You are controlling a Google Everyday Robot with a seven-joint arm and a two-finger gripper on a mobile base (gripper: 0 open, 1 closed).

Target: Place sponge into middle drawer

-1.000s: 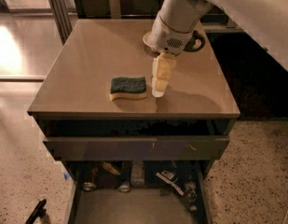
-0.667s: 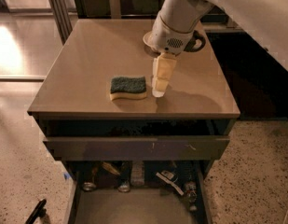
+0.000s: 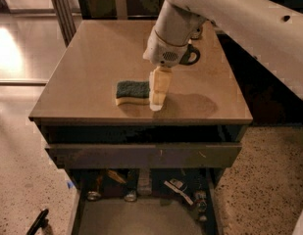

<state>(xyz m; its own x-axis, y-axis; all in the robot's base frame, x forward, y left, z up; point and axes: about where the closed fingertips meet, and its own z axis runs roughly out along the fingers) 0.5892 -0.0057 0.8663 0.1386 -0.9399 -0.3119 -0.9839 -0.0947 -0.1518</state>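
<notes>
The sponge (image 3: 131,92), dark green on top over pale yellow foam, lies flat on the brown cabinet top (image 3: 92,67), near its front edge. My gripper (image 3: 157,101) hangs straight down from the white arm and stands at the sponge's right end, touching or overlapping it. The middle drawer (image 3: 141,219) is pulled out below, showing a flat grey floor between dark side walls. The sponge rests on the cabinet top, not lifted.
A drawer with a long grey-brown front panel (image 3: 143,155) sits slightly open just under the cabinet top. Several small items (image 3: 180,187) lie at the back of the pulled-out drawer. A black object (image 3: 37,223) lies on the speckled floor at lower left.
My gripper has moved left and forward along the cabinet top, from a gap beside the sponge to its right end. The sponge has not moved.
</notes>
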